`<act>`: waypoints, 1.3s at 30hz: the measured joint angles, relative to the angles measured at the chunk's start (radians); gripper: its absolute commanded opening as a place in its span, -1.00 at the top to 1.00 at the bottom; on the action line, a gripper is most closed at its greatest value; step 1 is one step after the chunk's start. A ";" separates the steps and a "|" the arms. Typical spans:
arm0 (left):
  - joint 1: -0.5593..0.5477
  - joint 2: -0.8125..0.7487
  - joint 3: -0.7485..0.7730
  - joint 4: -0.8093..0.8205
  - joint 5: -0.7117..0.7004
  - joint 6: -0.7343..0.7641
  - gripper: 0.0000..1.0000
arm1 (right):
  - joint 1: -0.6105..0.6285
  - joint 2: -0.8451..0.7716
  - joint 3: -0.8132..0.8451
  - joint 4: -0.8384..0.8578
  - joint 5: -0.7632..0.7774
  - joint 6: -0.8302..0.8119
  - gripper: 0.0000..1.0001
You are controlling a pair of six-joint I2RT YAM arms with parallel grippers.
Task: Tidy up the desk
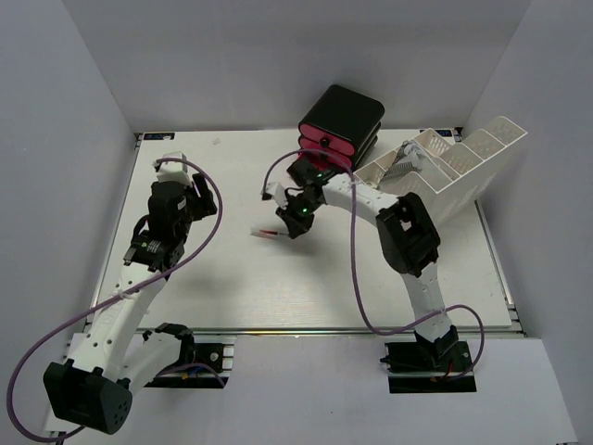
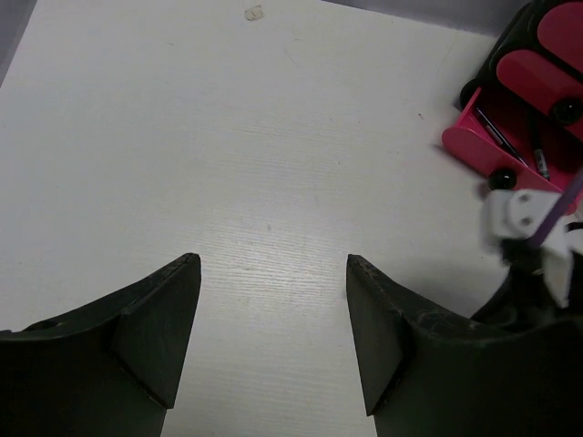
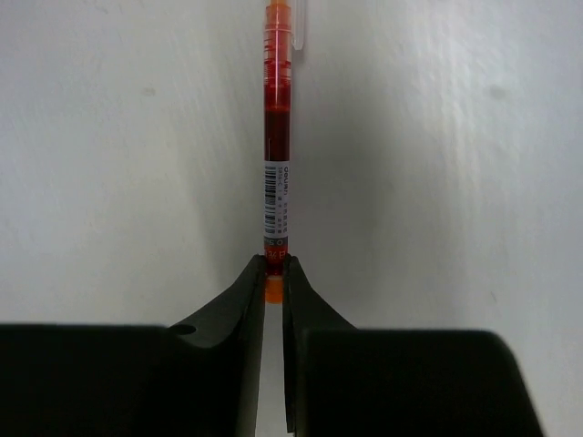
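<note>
White desk; right hand pinching red pen; left hand spread wide.

Desk open across near centre and far left. Far centre blocked by black-and-pink drawer unit, one drawer pulled out. White compartment tray fills far right.

Desk: large flat white matte tabletop, lying level, silver rail along near long edge.
</note>
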 measured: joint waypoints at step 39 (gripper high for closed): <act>0.000 -0.005 -0.005 0.014 -0.010 0.007 -0.49 | -0.241 0.033 0.264 0.005 0.529 0.143 1.00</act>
